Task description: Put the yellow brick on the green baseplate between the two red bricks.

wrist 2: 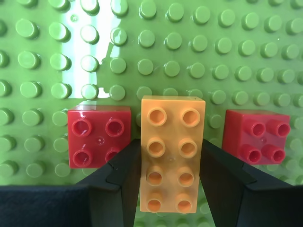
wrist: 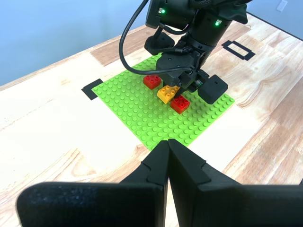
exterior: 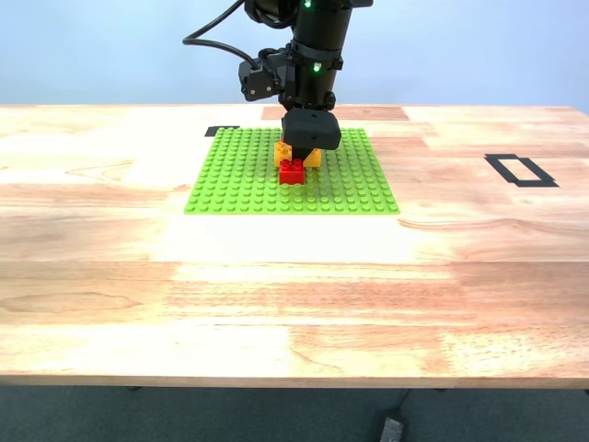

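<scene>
The green baseplate (exterior: 239, 184) (wrist: 142, 118) (wrist 2: 213, 47) lies flat on the wooden table. My second gripper (exterior: 300, 153) (wrist: 182, 88) (wrist 2: 171, 152) hangs over its middle, shut on the yellow brick (exterior: 314, 159) (wrist: 166, 93) (wrist 2: 171, 137). That brick sits low in the gap between the two red bricks (wrist 2: 98, 137) (wrist 2: 255, 137) (wrist: 151, 81) (wrist: 180, 104); I cannot tell whether it touches the plate. Only one red brick (exterior: 292, 172) shows in the exterior view. My first gripper (wrist: 168, 158) is shut on nothing, well off the plate.
A black tape rectangle (exterior: 520, 170) (wrist: 238, 49) marks the table toward the exterior view's right. A black tape corner (exterior: 221, 131) (wrist: 91, 89) lies by the plate's far edge. Bare wood (exterior: 276, 304) stretches in front of the plate. A cable plug (exterior: 391, 425) lies on the floor.
</scene>
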You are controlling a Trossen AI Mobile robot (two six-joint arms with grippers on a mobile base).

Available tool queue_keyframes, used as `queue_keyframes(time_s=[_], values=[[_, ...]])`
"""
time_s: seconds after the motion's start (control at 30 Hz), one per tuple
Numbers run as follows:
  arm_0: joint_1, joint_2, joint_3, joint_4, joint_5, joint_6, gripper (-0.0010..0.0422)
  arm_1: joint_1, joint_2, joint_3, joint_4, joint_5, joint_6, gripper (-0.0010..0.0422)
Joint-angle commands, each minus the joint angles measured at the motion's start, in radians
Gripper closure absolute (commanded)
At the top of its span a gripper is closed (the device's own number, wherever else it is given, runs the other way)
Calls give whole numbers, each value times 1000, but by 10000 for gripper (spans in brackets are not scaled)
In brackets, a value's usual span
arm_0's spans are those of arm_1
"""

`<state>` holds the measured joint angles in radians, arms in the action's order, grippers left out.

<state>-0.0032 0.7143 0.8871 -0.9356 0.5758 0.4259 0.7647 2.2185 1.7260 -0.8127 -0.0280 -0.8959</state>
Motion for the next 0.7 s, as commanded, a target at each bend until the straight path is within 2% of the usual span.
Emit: queue_keyframes(time_s=[0.03,0.47,0.7], values=[[0,0,0,0,0,0,412,0,-1,-5,3,0,0,389],[0,0,0,1,0,0,412,0,9,-2,12,-26,23,327],[0,0,0,6,0,0,413,0,-5,-5,13,-51,24,315]])
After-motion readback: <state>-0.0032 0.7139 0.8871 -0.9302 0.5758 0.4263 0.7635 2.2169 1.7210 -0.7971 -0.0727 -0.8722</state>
